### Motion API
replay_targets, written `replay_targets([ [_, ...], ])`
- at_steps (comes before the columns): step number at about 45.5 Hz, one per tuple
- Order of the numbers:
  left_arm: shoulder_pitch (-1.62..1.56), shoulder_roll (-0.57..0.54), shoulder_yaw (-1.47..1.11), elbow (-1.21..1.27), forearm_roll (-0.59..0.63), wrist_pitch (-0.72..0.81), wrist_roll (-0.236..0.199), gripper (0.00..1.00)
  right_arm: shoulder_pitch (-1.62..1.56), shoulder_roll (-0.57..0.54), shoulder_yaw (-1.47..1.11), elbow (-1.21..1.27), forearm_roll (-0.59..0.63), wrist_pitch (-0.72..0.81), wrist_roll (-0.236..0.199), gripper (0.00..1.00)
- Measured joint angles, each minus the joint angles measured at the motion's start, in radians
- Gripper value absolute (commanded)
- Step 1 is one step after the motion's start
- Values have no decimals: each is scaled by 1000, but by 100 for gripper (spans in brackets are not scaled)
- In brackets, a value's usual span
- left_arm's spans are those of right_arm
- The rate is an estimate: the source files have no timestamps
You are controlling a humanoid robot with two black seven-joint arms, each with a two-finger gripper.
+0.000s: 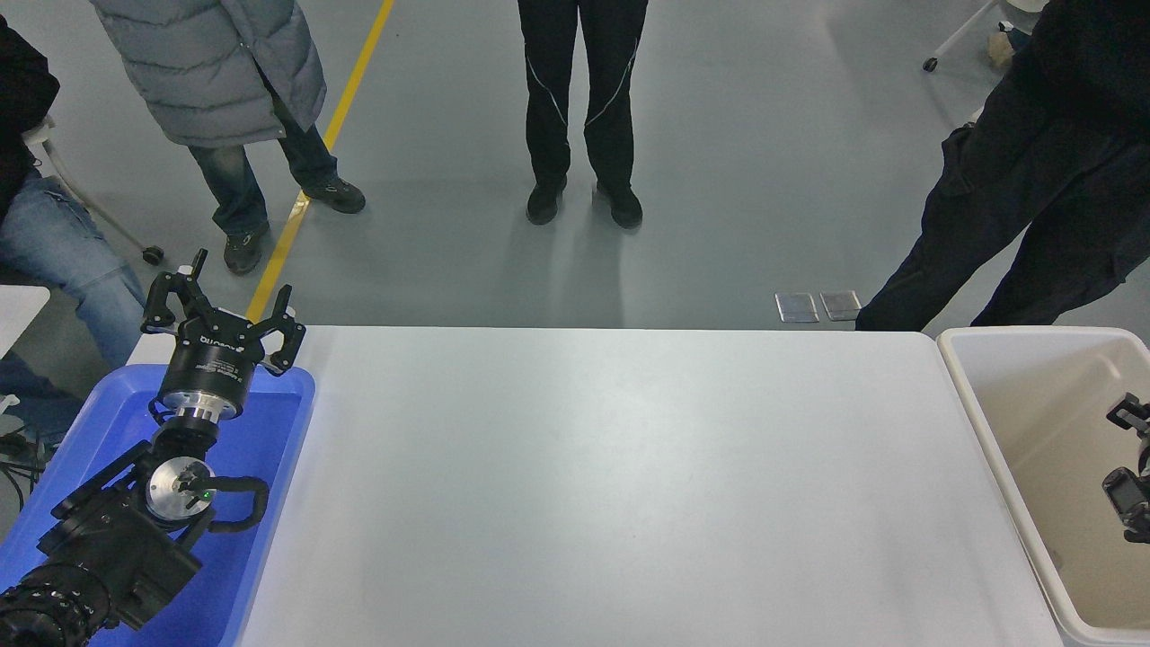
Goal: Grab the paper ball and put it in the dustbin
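Head view, looking down over the white table (629, 485). My right gripper (1130, 458) is mostly cut off by the picture's right edge: only two black finger parts show, one higher, one lower, spread apart with nothing between them, so I read its jaws as released. It hangs over the inside of the dustbin (988, 422), which stands just beside the table's right end and is itself cut by the right and bottom edges. What I can see of the bin's beige inside is bare wall and floor; the paper ball does not show anywhere, and I cannot tell whether it lies in the part of the bin outside the picture or behind my gripper.

My left gripper (220, 310) rests at the lower left, its arm lying over the blue tray (269, 431); fingers splayed wide, holding nothing. The arm hides much of the tray's floor; the part that shows is bare blue.

Far side: four people, all cut off at the top. One in a grey padded coat (216, 72), one in black trousers (584, 99) at centre, one in dark clothes (1033, 180) at right, one seated in jeans (54, 243) at the left edge.
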Motion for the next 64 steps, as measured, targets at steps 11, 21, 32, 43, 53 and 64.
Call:
replay_targets([
  [11,0,0,1,0,0,0,1,98,342,-207,-136,524,-3,37,0,100],
  [21,0,0,3,0,0,1,2,98,717,-253,-396,897,-1,154,1,100],
  [32,0,0,3,0,0,2,2,98,1118,-192,-595,1102,-4,599,1,100],
  [43,0,0,3,0,-1,2,2,98,1469,-69,-631,1177,-3,824,0,100],
  [53,0,0,3,1,0,2,2,98,1658,11,-545,1217,-2,887,0,100],
  [64,0,0,3,0,0,3,2,98,1744,98,-466,1238,4,910,0,100],
])
